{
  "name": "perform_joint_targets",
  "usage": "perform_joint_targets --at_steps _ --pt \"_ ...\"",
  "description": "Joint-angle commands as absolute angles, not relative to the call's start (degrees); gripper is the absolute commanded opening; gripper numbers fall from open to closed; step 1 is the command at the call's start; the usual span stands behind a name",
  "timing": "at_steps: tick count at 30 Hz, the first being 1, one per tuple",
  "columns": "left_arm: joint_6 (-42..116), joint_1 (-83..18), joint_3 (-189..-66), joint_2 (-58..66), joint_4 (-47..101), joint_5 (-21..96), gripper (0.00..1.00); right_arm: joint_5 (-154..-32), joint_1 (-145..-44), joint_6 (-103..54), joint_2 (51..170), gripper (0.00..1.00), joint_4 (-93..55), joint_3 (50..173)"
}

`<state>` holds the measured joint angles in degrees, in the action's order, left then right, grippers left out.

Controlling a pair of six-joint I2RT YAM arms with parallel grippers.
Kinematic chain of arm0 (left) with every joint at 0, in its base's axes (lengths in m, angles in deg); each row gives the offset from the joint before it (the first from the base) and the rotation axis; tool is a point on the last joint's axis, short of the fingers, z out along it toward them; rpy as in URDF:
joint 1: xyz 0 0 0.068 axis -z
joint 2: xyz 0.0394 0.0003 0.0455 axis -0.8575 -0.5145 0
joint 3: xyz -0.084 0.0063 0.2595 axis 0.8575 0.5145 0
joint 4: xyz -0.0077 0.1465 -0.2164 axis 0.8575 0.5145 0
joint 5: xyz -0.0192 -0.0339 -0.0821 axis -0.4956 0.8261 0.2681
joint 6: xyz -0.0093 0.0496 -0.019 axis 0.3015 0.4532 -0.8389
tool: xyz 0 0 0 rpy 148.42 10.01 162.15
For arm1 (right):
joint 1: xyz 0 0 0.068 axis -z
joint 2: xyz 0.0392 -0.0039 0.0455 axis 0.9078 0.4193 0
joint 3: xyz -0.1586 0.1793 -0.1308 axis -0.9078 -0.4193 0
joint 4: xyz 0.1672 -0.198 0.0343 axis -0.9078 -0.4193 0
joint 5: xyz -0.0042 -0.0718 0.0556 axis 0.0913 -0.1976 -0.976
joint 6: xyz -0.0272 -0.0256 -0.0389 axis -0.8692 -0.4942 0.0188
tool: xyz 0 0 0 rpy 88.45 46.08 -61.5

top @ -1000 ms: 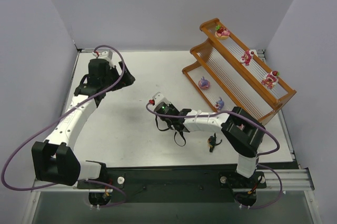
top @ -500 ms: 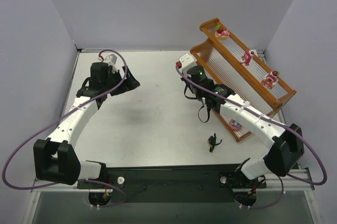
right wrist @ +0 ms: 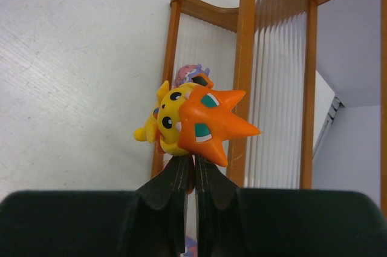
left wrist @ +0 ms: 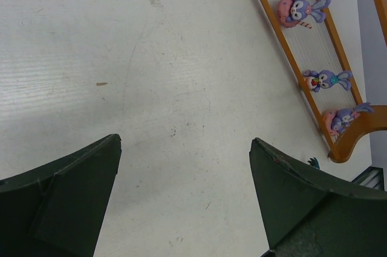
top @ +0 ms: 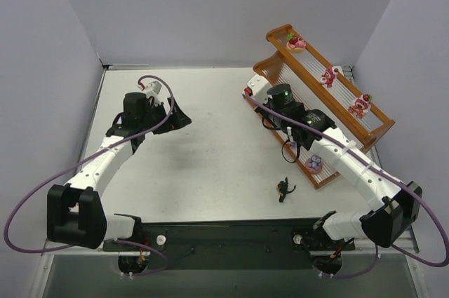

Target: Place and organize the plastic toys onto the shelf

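My right gripper [right wrist: 193, 161] is shut on the orange and yellow toy [right wrist: 202, 121] and holds it over the far end of the shelf's [right wrist: 247, 57] lowest tier; a purple toy [right wrist: 190, 71] sits just behind it. From above, the right wrist [top: 280, 96] hides that gripper and toy. Three pink-red toys [top: 330, 75] stand on the shelf's [top: 279, 30] top tier. Three purple toys [left wrist: 326, 80] sit on the lowest tier [left wrist: 270, 12]; one shows from above [top: 314, 165]. The black winged toy [top: 283, 188] lies on the table. My left gripper [top: 177, 112] [left wrist: 184, 141] is open and empty above the table.
The shelf stands at the back right, angled toward the right wall. The white table [top: 210, 158] is walled at the back and both sides. The black mounting rail [top: 231, 231] runs along the near edge.
My right arm swung from the table's middle to the shelf with the orange toy in its jaws. My left gripper moved a little right and toward the table's middle.
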<state>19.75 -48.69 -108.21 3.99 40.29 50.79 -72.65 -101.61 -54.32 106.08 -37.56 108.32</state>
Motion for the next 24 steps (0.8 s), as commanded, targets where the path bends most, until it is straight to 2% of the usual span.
perform_joint_targets --at_steps 1,10,24 --pt "20.5 -48.6 -106.2 6.1 34.4 53.3 0.97 -66.3 -101.3 -61.9 103.8 0.0 -39.5 110.7" --pt "18.7 -48.1 -105.4 4.2 32.7 56.8 0.97 -62.9 -95.4 -71.6 105.4 0.0 -32.0 106.5" --pt "18.0 -48.1 -106.3 0.1 33.5 58.5 0.97 -75.5 -85.4 -78.5 113.0 0.0 -22.3 105.5"
